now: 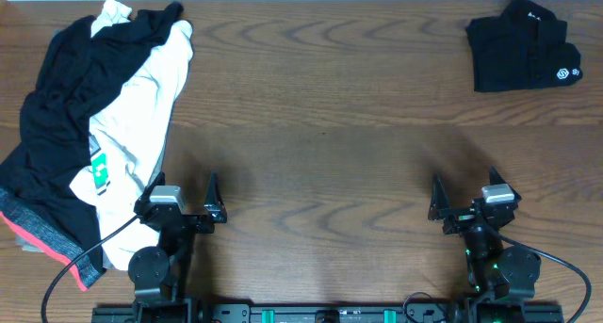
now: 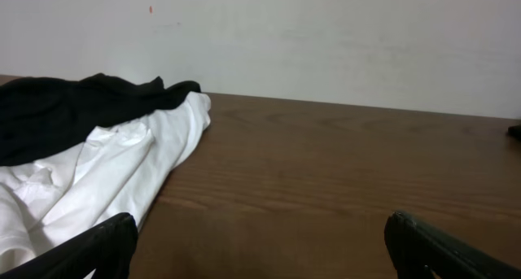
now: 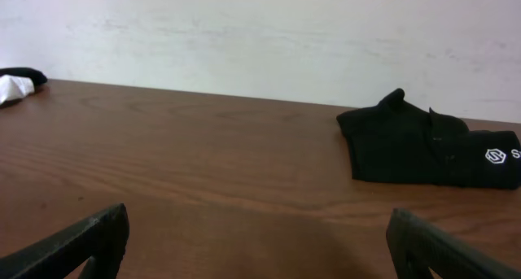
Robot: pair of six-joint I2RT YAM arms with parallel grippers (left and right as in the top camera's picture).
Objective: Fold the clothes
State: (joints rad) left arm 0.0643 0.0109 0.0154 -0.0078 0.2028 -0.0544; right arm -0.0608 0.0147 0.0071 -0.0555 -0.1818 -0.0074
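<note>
A heap of unfolded clothes lies at the table's left: a black garment (image 1: 57,116) over a white garment (image 1: 141,106) with a green label, and a grey piece with a red hem (image 1: 42,238) at the front. The heap also shows in the left wrist view (image 2: 106,157). A folded black shirt (image 1: 523,45) with a white logo lies at the back right, and shows in the right wrist view (image 3: 431,149). My left gripper (image 1: 179,186) is open and empty beside the heap's front right edge. My right gripper (image 1: 464,186) is open and empty at the front right.
The brown wooden table (image 1: 320,125) runs between heap and folded shirt. A white wall (image 2: 326,35) stands behind the table's far edge. Black cables (image 1: 66,276) trail from both arm bases at the front edge.
</note>
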